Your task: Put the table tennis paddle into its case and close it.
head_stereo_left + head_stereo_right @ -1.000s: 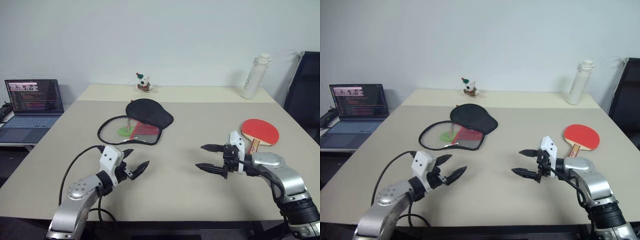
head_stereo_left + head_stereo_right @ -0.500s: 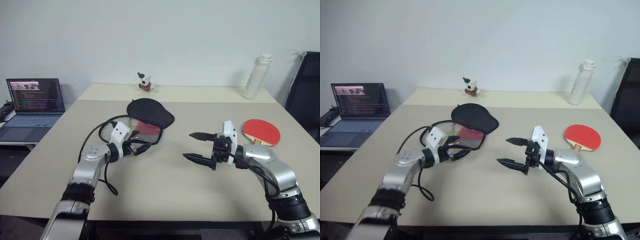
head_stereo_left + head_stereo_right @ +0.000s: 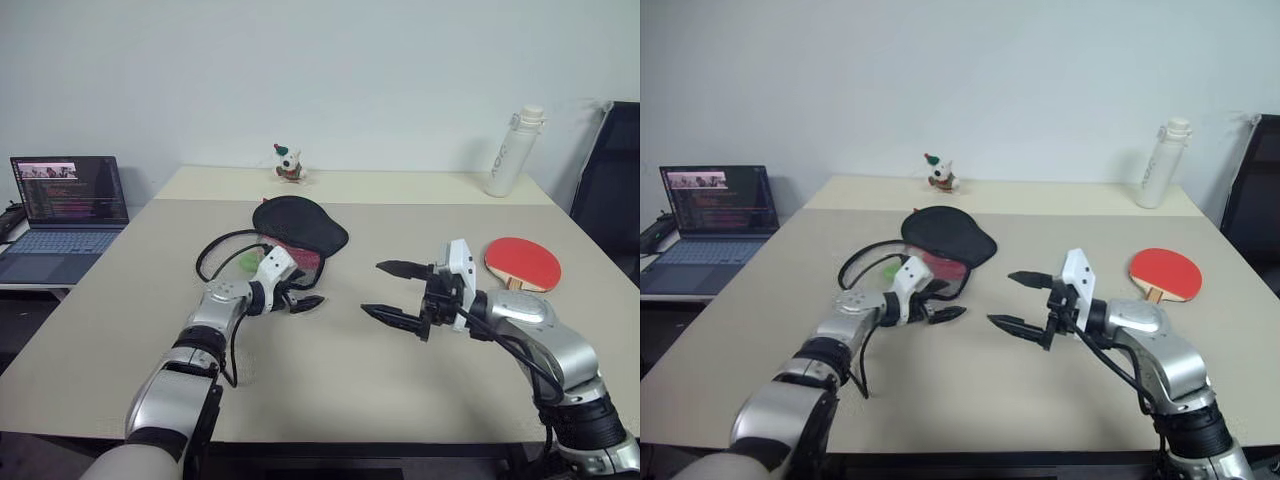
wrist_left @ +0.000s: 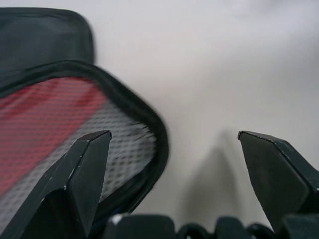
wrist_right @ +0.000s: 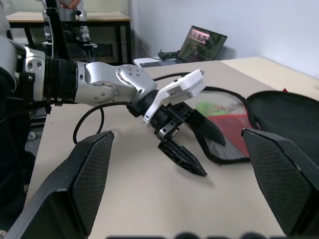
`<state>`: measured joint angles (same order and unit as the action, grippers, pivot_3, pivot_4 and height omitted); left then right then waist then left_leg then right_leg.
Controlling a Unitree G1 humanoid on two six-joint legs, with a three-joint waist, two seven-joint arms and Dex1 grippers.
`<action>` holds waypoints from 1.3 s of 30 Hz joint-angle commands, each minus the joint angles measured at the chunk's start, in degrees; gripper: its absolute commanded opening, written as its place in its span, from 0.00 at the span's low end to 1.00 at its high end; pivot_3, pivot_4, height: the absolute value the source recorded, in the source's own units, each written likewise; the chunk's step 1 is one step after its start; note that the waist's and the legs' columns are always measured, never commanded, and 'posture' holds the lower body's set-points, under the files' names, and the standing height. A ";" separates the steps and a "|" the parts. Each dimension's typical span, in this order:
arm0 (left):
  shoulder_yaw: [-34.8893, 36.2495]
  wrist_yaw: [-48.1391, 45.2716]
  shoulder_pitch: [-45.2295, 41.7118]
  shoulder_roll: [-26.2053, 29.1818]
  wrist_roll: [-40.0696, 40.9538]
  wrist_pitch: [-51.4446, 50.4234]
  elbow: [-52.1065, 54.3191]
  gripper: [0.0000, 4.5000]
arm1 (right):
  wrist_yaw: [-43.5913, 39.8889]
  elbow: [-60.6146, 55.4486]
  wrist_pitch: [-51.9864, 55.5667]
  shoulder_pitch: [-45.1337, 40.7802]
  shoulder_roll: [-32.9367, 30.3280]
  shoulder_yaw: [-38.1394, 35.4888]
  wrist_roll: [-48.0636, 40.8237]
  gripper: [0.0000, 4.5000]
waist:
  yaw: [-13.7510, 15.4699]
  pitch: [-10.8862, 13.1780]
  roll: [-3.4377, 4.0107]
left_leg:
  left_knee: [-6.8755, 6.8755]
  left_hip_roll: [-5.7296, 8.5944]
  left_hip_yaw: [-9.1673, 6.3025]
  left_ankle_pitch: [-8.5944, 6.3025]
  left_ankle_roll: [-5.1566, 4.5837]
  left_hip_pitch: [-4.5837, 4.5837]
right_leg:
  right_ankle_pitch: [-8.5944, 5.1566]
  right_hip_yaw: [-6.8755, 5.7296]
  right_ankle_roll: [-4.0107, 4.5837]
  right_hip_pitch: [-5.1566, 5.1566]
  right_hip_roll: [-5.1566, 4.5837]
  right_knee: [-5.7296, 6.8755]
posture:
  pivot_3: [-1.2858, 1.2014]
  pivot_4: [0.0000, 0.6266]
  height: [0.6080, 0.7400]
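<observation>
Left gripper with two black fingers spread wide, empty, low over the beige table at the near edge of the case. One finger sits above the mesh rim, the other over bare tabletop just beside it; contact with the case cannot be told. Black fabric paddle-shaped zip case lies open left of table centre: black flap folded toward the far side, see-through mesh panel with a red patch under it toward the near side, something green showing inside. Right gripper also fully spread, empty, held above the table mid-right, fingers pointing left toward the left gripper, well apart from the case. Round red-faced table tennis paddle with light wooden handle lies flat on the table at right, beyond the right arm, untouched, well apart from the case. White bottle stands at the far right corner, small toy figure at the far middle, open laptop on a side desk at left.
</observation>
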<state>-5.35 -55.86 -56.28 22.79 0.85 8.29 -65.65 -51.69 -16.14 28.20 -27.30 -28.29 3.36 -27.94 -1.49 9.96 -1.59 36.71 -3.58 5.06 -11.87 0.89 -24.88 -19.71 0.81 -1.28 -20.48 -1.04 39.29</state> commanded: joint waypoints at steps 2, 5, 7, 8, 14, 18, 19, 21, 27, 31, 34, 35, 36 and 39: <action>0.09 -1.03 -1.76 -0.70 -1.31 1.91 -1.12 0.91 | 1.28 -2.67 -0.32 -0.02 -0.48 -1.44 -0.76 1.00 | -0.10 0.00 0.00 | 0.02 0.00 0.04 0.00 0.01 0.00 | 0.00 0.01 0.00 -0.06 0.00 0.11 | 0.52 0.24 1.00; 0.61 -1.33 -1.63 -0.95 -1.23 1.78 -1.48 0.70 | 1.68 -2.00 -0.56 -0.47 -0.83 -1.82 -0.67 1.00 | -0.10 0.00 0.00 | 0.06 -0.02 0.05 0.01 0.01 0.01 | -0.01 0.02 0.00 -0.09 0.01 0.21 | 0.52 0.24 1.00; 0.96 -1.30 -1.41 -0.78 -1.13 1.75 -1.63 0.53 | 1.86 -1.55 -0.70 -0.83 -1.16 -1.99 -0.63 1.00 | -0.09 0.00 0.00 | 0.11 -0.02 0.04 0.01 0.01 0.01 | -0.01 0.02 0.00 -0.08 0.01 0.23 | 0.52 0.24 1.00; 1.26 -0.94 -1.27 -0.63 -1.05 1.63 -1.70 0.44 | 1.98 -1.33 -0.76 -1.07 -1.30 -2.12 -0.64 1.00 | -0.09 0.00 0.00 | 0.13 -0.01 0.05 0.01 0.01 0.00 | -0.01 0.02 -0.01 -0.08 0.01 0.24 | 0.52 0.24 1.00; 2.96 -0.54 -0.14 -0.26 -0.25 0.93 -1.31 0.01 | 2.28 0.21 -0.97 -2.53 -1.59 -2.59 -0.52 1.00 | -0.10 0.00 0.00 | 0.14 -0.02 0.04 0.01 0.01 0.00 | -0.01 0.02 -0.01 -0.09 0.01 0.28 | 0.52 0.24 1.00; 1.77 -6.55 1.31 -1.31 0.17 0.86 2.28 0.01 | 2.12 0.74 -0.56 -3.54 -1.97 -3.04 -0.77 1.00 | -0.11 0.00 0.00 | 0.15 -0.02 0.06 0.01 0.01 0.01 | -0.01 0.02 -0.01 -0.09 0.01 0.30 | 0.52 0.24 1.00; 1.38 -8.20 1.74 -1.59 0.23 0.78 3.48 0.01 | 2.06 0.86 -0.41 -3.79 -2.12 -3.23 -0.89 1.00 | -0.09 0.00 0.00 | 0.15 -0.01 0.06 0.01 0.02 0.01 | -0.01 0.01 -0.01 -0.10 0.01 0.30 | 0.52 0.24 1.00; 0.57 -11.36 2.77 -1.93 0.27 0.34 6.14 0.01 | 1.96 1.18 -0.23 -4.27 -2.52 -3.62 -1.11 1.00 | -0.06 0.00 0.00 | 0.15 -0.01 0.07 0.01 0.02 0.01 | -0.01 0.01 -0.01 -0.10 0.01 0.30 | 0.52 0.24 1.00; -6.89 -27.39 11.63 0.78 0.16 -1.45 22.91 0.01 | -0.05 1.70 0.78 -4.62 -6.77 -5.98 -2.14 1.00 | 0.00 -0.01 0.02 | 0.15 -0.03 0.09 0.01 0.02 0.01 | -0.02 0.05 0.00 -0.07 0.00 0.28 | 0.52 0.24 1.00; -11.50 -35.90 18.92 8.05 1.45 -2.04 34.81 0.01 | 0.02 0.28 1.94 -3.89 -8.03 -6.53 -2.76 1.00 | -0.64 -0.03 0.05 | 0.13 -0.07 0.11 0.01 0.02 0.08 | -0.03 0.18 0.03 -0.07 0.01 0.34 | 0.52 0.24 1.00; -15.76 -36.64 22.58 15.92 4.48 -1.48 40.52 0.01 | 0.57 -0.51 2.71 -3.58 -8.22 -6.49 -3.19 1.00 | -0.92 -0.04 0.07 | 0.09 -0.12 0.11 0.01 0.02 0.14 | -0.07 0.26 0.09 -0.05 0.02 0.39 | 0.52 0.24 1.00; -16.45 -36.64 23.20 18.11 5.06 -0.89 41.07 0.01 | 0.71 -0.66 2.91 -3.55 -8.17 -6.42 -3.26 1.00 | -1.01 -0.04 0.07 | 0.10 -0.13 0.08 -0.01 -0.02 0.15 | -0.09 0.26 0.13 -0.06 0.02 0.46 | 0.52 0.24 1.00; -16.89 -36.64 23.46 19.67 5.44 -0.36 41.20 0.01 | 0.82 -0.72 3.01 -3.56 -8.15 -6.34 -3.31 1.00 | -1.06 -0.05 0.07 | 0.09 -0.14 0.06 -0.07 -0.12 0.18 | -0.11 0.25 0.16 -0.06 0.02 0.52 | 0.52 0.24 1.00; -15.76 -35.70 23.21 21.78 4.97 2.12 39.96 0.01 | 0.99 -0.02 2.83 -3.96 -7.70 -5.70 -3.02 1.00 | -1.08 -0.05 0.08 | 0.10 -0.14 0.05 -0.11 -0.18 0.27 | -0.15 0.21 0.22 -0.03 0.02 0.65 | 0.52 0.24 1.00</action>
<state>-19.92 -86.85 -34.33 42.68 7.92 10.05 -23.83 -50.96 -14.60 31.32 -30.42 -35.84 -1.41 -30.38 -2.57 9.91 -1.51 36.81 -3.72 5.09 -11.98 0.70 -24.61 -19.86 1.00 -1.06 -20.51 -1.02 39.96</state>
